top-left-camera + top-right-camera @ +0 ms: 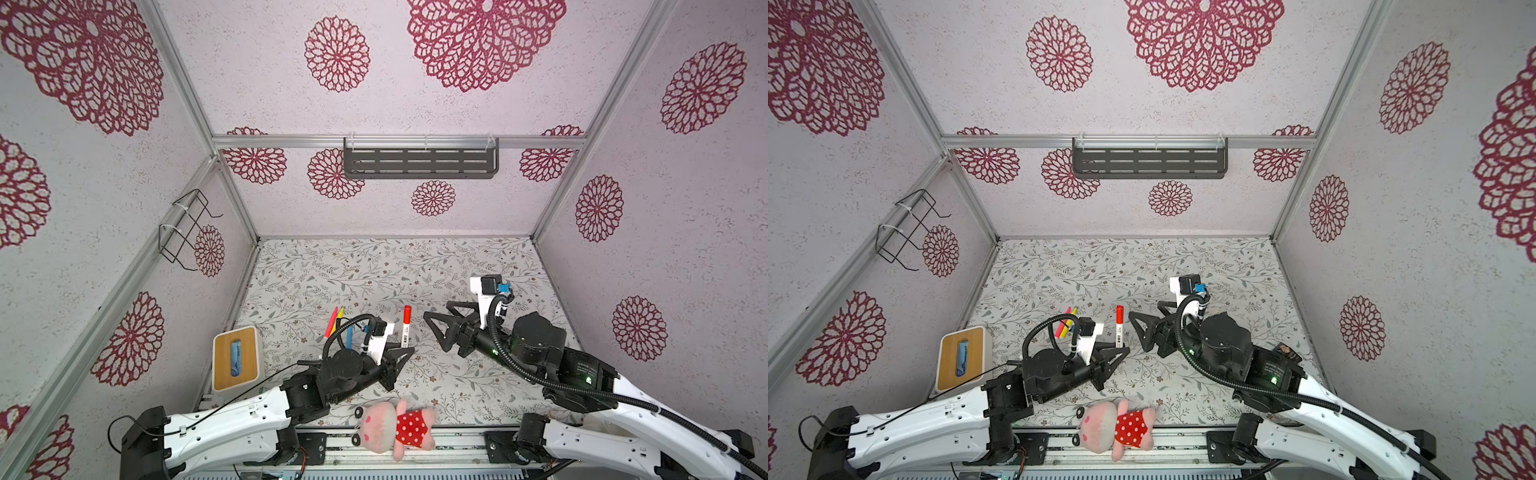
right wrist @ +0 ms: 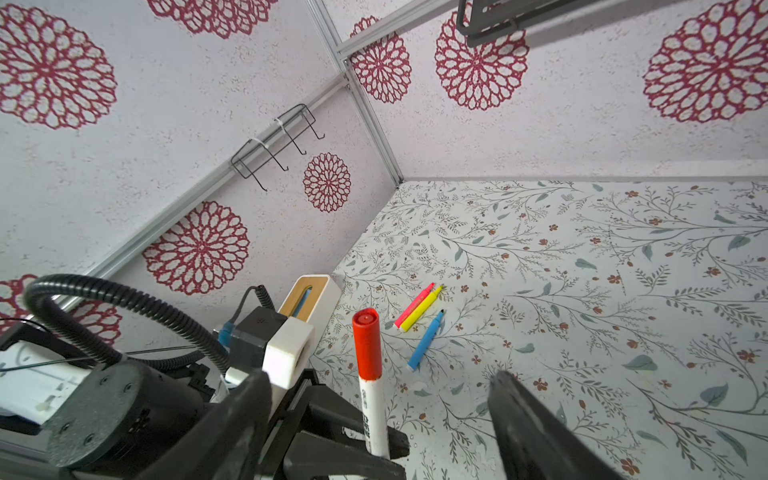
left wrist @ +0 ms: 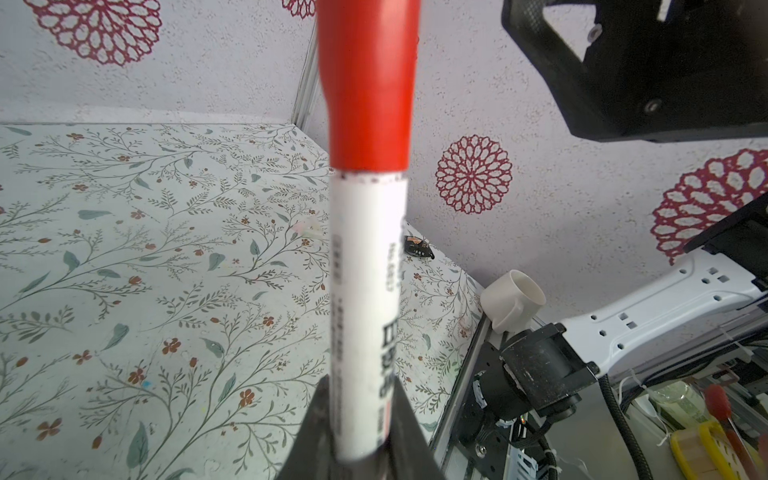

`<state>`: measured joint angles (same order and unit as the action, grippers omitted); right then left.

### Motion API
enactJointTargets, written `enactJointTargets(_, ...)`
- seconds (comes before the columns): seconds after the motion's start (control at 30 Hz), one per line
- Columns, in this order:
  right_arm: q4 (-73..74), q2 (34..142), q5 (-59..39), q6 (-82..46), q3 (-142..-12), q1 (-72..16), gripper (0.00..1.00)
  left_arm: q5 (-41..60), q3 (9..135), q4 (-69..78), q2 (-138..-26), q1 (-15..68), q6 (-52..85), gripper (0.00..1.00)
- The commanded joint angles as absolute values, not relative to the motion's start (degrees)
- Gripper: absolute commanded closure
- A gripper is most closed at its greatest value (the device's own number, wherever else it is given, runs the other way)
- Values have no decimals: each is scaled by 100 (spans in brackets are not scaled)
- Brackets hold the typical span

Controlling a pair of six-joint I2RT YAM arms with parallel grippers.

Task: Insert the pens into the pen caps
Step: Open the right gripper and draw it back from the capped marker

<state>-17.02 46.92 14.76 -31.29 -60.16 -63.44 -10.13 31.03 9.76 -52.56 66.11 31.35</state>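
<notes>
Smooth plastic white pen, wood-topped tissue box, plush cloth toy

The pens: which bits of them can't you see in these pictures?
- White pen, left wrist view: its bottom end is hidden inside the left gripper. Its red cap is cut off by the top edge, and the barrel print is blurred.
- Blue pen, in a top view: partly behind the left arm's black cable.
- Pink pen and yellow pen, in a top view: too small to make out their tips.
</notes>
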Motion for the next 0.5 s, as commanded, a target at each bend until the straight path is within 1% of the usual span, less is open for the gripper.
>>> enactJointTargets(0.0, -1714, 4809, 1475, -2769, -6408, -6341, 14, -1204, 3254, 993, -5324, 6706, 3060, 100)
enactJointTargets(0.2, -2069, 5119, 1281, -2452, -6771, -6194, 14, -1263, 3401, 883, -5519, 6758, 3013, 100)
enactJointTargets(0.27, -2132, 5208, 1126, -2407, -6854, -6129, 14, -1297, 3403, 885, -5519, 6759, 2987, 100)
enactJointTargets(0.3, -2200, 5360, 886, -2369, -6981, -6062, 14, -1308, 3404, 901, -5499, 6759, 2951, 100)
enactJointTargets(0.47, -2321, 5568, 760, -2315, -7203, -6001, 15, -1326, 3360, 830, -5426, 6759, 2892, 100)
